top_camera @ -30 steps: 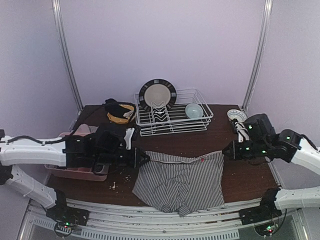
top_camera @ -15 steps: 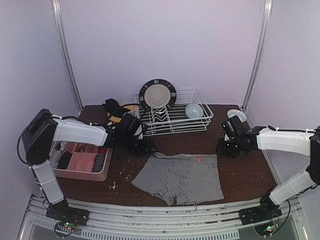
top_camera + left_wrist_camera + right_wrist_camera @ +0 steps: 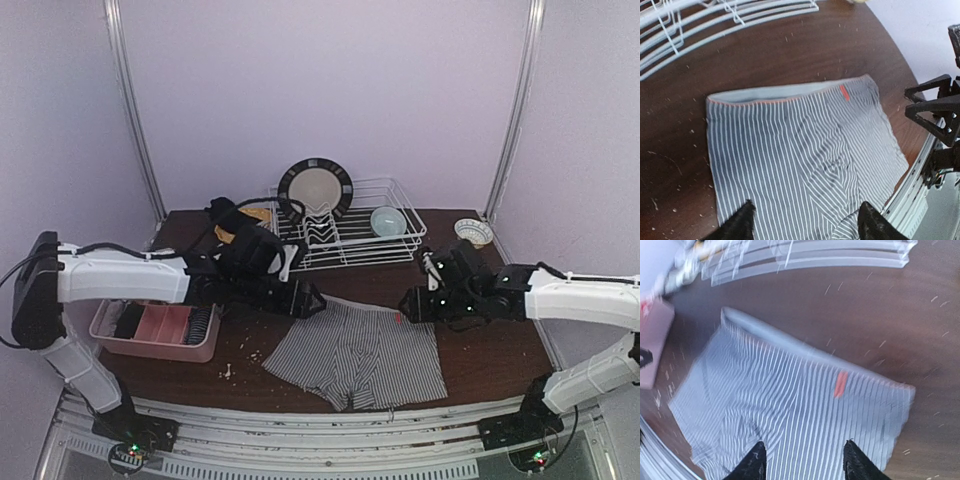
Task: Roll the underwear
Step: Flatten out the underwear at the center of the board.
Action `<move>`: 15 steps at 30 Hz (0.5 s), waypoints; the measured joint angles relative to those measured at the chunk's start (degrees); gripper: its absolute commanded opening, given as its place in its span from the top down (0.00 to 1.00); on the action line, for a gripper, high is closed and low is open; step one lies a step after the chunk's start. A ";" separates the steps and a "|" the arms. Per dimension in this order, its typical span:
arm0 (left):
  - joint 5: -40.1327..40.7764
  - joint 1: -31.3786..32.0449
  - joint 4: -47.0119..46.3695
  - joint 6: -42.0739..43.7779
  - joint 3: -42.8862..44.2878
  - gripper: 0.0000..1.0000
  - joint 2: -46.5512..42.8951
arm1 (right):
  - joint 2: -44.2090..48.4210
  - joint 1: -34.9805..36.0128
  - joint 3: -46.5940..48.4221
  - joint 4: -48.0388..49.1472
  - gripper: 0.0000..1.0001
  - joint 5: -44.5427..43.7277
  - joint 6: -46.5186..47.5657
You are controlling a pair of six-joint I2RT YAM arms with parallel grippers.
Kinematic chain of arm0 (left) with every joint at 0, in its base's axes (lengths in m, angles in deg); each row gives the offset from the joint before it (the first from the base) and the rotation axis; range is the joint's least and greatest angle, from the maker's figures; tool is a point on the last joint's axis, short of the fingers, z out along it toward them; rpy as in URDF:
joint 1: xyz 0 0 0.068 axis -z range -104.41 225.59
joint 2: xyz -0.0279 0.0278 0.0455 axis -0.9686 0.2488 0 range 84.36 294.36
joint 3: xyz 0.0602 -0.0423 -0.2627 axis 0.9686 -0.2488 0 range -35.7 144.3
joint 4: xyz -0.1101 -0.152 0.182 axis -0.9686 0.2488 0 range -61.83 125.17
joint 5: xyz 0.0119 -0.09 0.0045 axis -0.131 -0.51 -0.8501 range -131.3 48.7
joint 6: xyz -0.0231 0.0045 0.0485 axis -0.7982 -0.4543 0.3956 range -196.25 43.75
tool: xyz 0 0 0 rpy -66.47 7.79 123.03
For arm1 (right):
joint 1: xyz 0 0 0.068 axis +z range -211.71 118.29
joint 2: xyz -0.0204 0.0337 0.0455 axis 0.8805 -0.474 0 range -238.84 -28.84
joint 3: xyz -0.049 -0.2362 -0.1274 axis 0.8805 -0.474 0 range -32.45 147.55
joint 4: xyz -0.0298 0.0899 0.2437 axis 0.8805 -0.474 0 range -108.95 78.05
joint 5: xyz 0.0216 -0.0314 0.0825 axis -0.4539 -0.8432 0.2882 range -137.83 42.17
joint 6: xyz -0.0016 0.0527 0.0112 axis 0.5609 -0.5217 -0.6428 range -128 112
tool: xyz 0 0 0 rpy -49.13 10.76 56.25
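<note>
Left gripper (image 3: 316,303) and right gripper (image 3: 405,307) just swung in over the underwear's (image 3: 358,350) far edge, both wide open and empty, so rolling's probably next.

Left end effector (image 3: 318,303) and right end effector (image 3: 405,305) are black, arms (image 3: 120,277) white.

Underwear (image 3: 360,350) flat on table (image 3: 500,352) front-centre; rack (image 3: 345,245) behind; tray (image 3: 150,335) left; bowl (image 3: 472,231) back-right.
</note>
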 measured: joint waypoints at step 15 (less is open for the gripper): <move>0.44 6.29 -2.73 -0.74 -7.56 0.60 7.04 | -18.21 -5.35 -3.13 4.37 0.63 0.31 -3.28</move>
